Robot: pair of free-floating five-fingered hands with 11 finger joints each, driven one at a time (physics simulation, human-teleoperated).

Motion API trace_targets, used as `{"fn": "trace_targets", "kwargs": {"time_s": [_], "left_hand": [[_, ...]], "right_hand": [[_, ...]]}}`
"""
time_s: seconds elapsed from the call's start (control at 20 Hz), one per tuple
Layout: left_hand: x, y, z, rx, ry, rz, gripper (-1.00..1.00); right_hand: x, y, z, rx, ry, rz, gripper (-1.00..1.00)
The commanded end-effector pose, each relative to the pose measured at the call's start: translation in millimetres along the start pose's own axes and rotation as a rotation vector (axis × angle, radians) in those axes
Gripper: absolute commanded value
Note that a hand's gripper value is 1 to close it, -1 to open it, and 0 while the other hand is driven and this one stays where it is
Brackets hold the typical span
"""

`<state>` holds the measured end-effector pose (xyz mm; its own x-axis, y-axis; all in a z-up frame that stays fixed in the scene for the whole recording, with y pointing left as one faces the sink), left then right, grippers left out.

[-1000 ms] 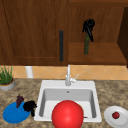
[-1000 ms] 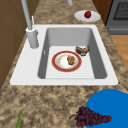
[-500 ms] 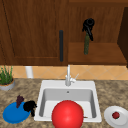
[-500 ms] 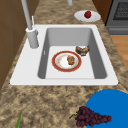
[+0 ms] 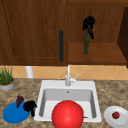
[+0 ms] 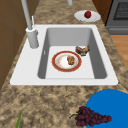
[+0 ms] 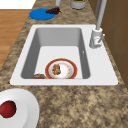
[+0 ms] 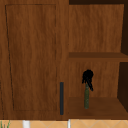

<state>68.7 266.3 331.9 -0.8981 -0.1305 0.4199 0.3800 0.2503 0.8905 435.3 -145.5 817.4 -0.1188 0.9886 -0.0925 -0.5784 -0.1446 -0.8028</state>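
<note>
1. One black right hand [image 5: 88,23] is up in the open wooden cabinet [image 5: 100,53], its fingers curled round the top of a slim dark green bottle [image 5: 86,45] standing upright on the shelf.
2. The black left hand [image 5: 30,106] hangs in the air, above the counter; I cannot tell how its fingers stand.

Both hands black: right hand [image 5: 88,23] on dk green bottle [image 5: 86,45], left hand [image 5: 30,106] in the air, away from blue plate [image 5: 12,115] w/ purple grapes [image 6: 88,117]. Sink [image 5: 42,87] white, counter [image 6: 50,105] brown speckled, cabinet [image 8: 32,57] brown wood.
</note>
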Motion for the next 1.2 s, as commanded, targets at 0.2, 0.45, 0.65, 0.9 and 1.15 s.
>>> {"fn": "trace_targets", "kwargs": {"time_s": [0.2, 0.45, 0.65, 0.9, 1.15], "left_hand": [[0.0, 0.0, 0.0, 0.000, 0.000, 0.000, 0.00], [0.0, 0.0, 0.0, 0.000, 0.000, 0.000, 0.00], [0.0, 0.0, 0.0, 0.000, 0.000, 0.000, 0.00], [0.0, 0.0, 0.0, 0.000, 0.000, 0.000, 0.00], [0.0, 0.0, 0.0, 0.000, 0.000, 0.000, 0.00]], "right_hand": [[-1.7, -13.2, 6.8, 0.013, 0.004, 0.007, -1.00], [-4.3, -26.1, -30.7, 0.087, -0.019, 0.012, -1.00], [-6.3, -25.9, -62.2, 0.122, -0.027, 0.005, -1.00], [-7.3, -25.5, -87.9, 0.111, -0.041, 0.017, -1.00], [-6.7, -17.5, -102.9, 0.100, -0.022, 0.002, -1.00]]}}
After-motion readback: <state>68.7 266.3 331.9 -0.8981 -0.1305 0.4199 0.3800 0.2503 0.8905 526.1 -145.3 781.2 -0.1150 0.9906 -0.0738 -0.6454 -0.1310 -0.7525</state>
